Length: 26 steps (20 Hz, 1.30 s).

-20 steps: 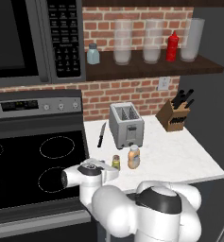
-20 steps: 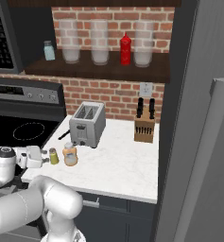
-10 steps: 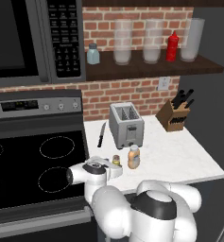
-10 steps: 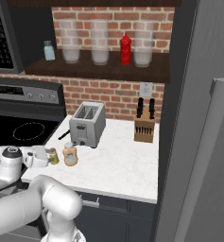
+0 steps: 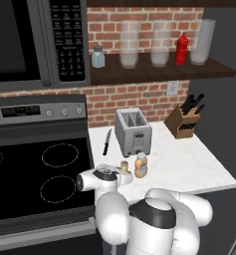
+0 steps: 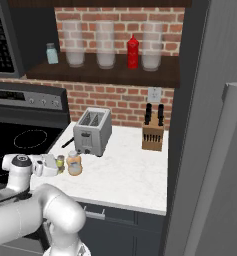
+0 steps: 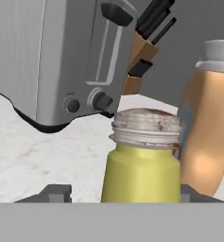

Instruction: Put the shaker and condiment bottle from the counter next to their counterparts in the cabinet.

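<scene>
The yellow-green shaker (image 7: 141, 172) stands close in front of the hand camera, between my two fingertips (image 7: 56, 193), which sit apart from its sides. My gripper (image 7: 124, 194) is open around it. The orange-tan condiment bottle (image 7: 208, 127) with its pale cap stands just to the shaker's right. On the counter (image 5: 174, 167) the shaker (image 5: 124, 166) and bottle (image 5: 141, 165) stand side by side in front of the toaster, with my gripper (image 5: 121, 175) level at the shaker. From the right I see the shaker (image 6: 60, 161), the bottle (image 6: 74, 163) and my gripper (image 6: 54, 165). On the cabinet shelf (image 5: 159, 73) stand the pale blue-grey shaker (image 5: 97, 56) and the red squeeze bottle (image 5: 181, 49).
A silver toaster (image 5: 133, 132) stands right behind the two items, with a black knife (image 5: 106, 141) to its left and a knife block (image 5: 187, 119) at the back right. Three clear glasses (image 5: 130, 44) share the shelf. The stove (image 5: 35, 174) borders the counter's left.
My hand has slid along the counter's front toward the shaker, so its fingers now straddle it. The shaker has shifted a little toward the bottle, which has not moved.
</scene>
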Tool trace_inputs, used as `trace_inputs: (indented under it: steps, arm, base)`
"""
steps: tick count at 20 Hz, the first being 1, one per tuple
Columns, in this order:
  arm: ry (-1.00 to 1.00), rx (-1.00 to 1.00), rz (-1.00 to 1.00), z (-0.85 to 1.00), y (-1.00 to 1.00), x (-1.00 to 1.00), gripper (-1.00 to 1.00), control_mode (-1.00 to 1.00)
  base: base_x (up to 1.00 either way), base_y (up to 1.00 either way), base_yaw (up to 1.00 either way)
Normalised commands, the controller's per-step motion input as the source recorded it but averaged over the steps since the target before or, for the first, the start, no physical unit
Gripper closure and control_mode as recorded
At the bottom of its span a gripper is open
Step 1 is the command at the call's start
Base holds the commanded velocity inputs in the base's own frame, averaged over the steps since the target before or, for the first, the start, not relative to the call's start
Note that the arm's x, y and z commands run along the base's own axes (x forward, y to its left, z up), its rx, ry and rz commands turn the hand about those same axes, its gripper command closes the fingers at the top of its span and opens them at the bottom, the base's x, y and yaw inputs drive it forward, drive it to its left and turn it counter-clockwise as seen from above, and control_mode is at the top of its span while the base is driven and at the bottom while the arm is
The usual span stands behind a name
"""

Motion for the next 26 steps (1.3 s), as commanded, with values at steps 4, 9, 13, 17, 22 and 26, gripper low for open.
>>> trace_inputs:
  steps: [4, 9, 13, 17, 22, 26]
  arm:
    - [-0.09, -0.03, 0.03, 0.11, -0.03, -0.03, 1.0, -1.0]
    - [-0.48, -0.25, 0.24, 0.78, 0.01, -0.19, 1.0, -1.0]
    - [-0.31, -0.17, 0.27, 0.72, 0.0, -0.28, 1.0, -1.0]
    - [-0.02, -0.05, 0.25, 0.85, -0.13, -0.11, 1.0, -1.0]
    - [0.06, -0.05, 0.24, 1.0, -0.09, -0.06, 1.0, -1.0]
    - [0.2, 0.0, 0.21, 1.0, -0.14, -0.18, 1.0, -1.0]
  base:
    - [0.0, 0.0, 0.0]
    - [0.0, 0.0, 0.0]
    - [0.0, 0.0, 0.0]
    - [0.0, 0.0, 0.0]
    - [0.0, 0.0, 0.0]
    - [0.0, 0.0, 0.0]
